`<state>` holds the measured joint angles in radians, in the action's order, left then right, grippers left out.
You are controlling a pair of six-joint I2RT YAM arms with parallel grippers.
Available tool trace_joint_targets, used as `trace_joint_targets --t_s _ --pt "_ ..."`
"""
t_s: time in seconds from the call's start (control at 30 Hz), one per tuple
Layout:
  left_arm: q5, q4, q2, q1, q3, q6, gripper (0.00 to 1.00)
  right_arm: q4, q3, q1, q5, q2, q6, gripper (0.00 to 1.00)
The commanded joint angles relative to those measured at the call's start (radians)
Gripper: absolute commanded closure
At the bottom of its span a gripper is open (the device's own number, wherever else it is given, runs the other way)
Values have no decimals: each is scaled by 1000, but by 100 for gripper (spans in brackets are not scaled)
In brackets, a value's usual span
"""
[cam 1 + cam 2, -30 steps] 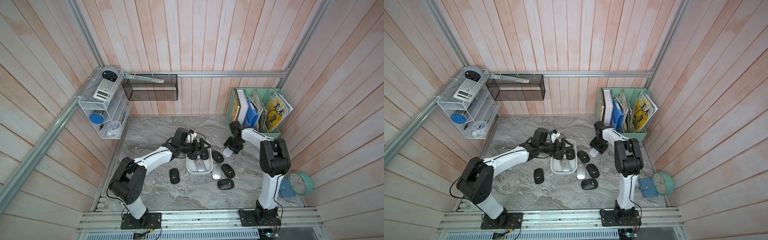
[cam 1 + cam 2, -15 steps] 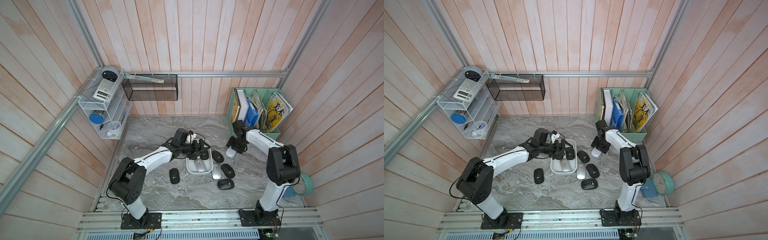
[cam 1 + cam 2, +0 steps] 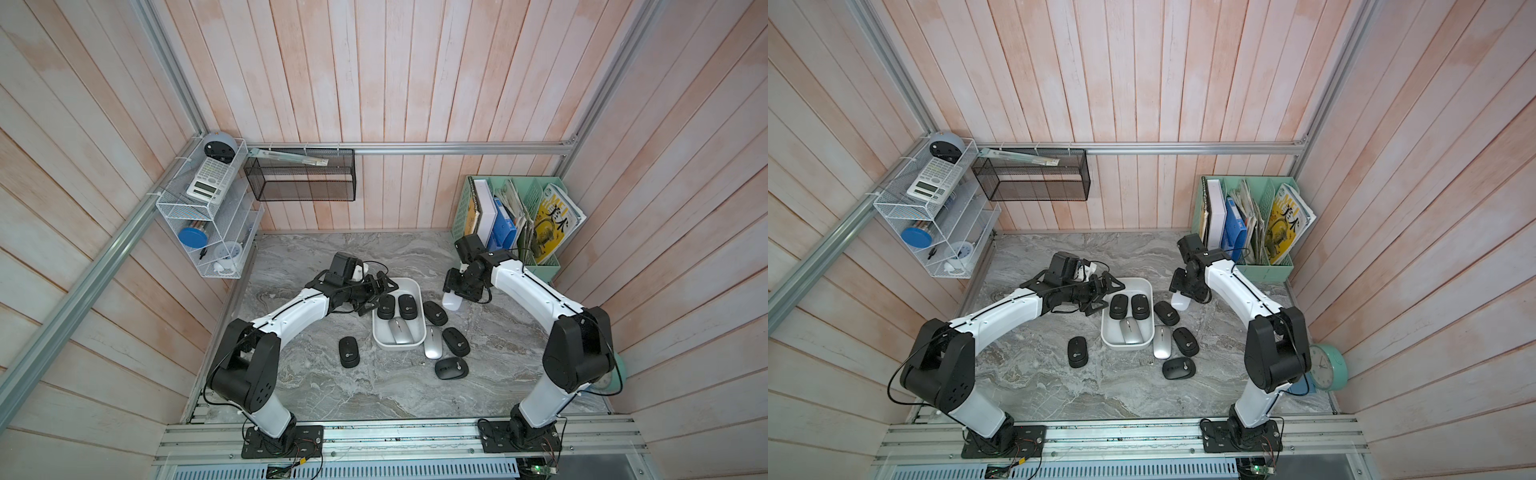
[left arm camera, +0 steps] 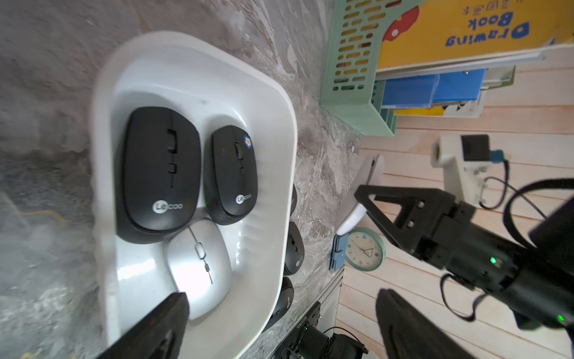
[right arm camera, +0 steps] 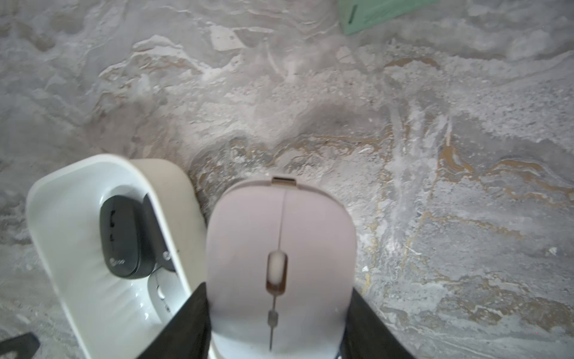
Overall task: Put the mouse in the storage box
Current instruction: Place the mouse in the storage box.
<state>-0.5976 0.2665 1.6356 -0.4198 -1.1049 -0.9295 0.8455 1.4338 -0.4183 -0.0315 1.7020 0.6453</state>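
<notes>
- Your right tool (image 3: 457, 289) is closed on the white mouse (image 3: 451, 302), holding it just right of the storage box's (image 3: 409, 286) far end.
- Your left tool (image 3: 376, 296) gapes wide, empty, over the box's far-left rim.

White storage box (image 3: 406, 286), black mice (image 3: 386, 306), silver mouse (image 3: 397, 331), white mouse (image 3: 452, 301), grey veined tabletop (image 3: 316, 253), mint-green file holder (image 3: 540, 270)
</notes>
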Motion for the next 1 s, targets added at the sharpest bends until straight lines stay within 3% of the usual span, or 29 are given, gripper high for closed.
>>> trace_joint_targets --t_s 0.0,0.2,0.47,0.67,0.97 --pt "61 88 -24 31 -4 14 0 43 58 -93 -9 -20 -20 63" --pt "125 156 -63 116 57 9 0 17 109 -261 -37 32 -4 63" --pt "147 196 -148 238 162 13 0 -28 167 -382 -52 179 11 63" --pt "100 137 -198 240 215 -20 0 -69 178 -410 -58 259 29 63" --pt "85 205 -187 240 194 35 0 -107 181 -411 -78 337 46 63"
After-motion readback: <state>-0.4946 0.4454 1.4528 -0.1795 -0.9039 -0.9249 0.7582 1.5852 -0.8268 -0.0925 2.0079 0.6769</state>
